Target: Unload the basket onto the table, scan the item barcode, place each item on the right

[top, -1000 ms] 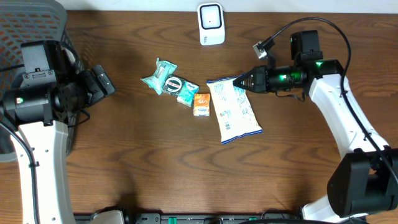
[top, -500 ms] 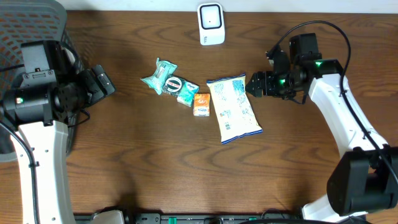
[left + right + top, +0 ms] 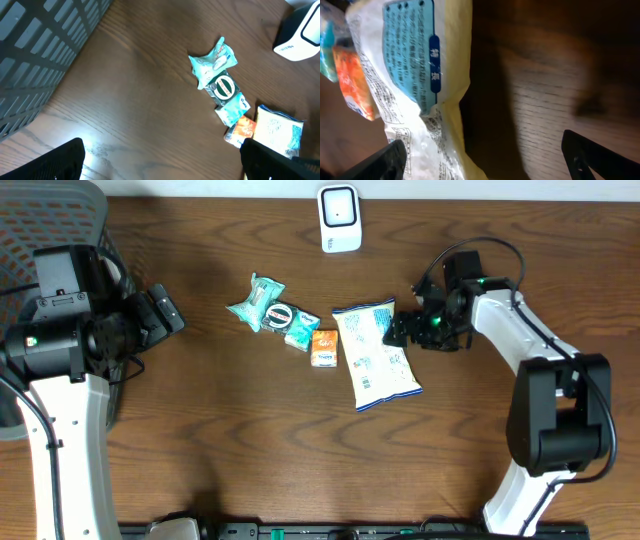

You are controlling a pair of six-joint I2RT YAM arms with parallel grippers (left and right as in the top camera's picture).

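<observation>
The brown tabletop [image 3: 250, 450] is carrying everything. A grey mesh basket [image 3: 40, 220] is sitting at its far left corner.

The task's thing, a white and blue snack bag [image 3: 375, 355], is lying flat near the middle, a bit toward the right edge. Its printed back is facing up, which I think is the side where a barcode would be. The white scanner [image 3: 339, 218] is standing at the far edge, well apart from the bag, so the bag probably needs lifting over to it.

The right claw [image 3: 400, 332] is sitting low just beside the bag's right edge. Its fingers are spread wide and are pinching nothing. I think it is getting ready to pinch that edge. The left claw [image 3: 168, 310] is hanging near the left edge, spread wide and empty, likely keeping out of the way.

Three small things are lying in a row left of the bag: a teal wipes pack [image 3: 256, 302], a small teal packet [image 3: 301, 330] and a tiny orange box [image 3: 324, 347].

Only the overhead view is showing both claws and the whole scanner. The right wrist view is showing the bag's small writing up close, but I cannot pick out a barcode there. The left wrist view is showing the basket's mesh from the side.
</observation>
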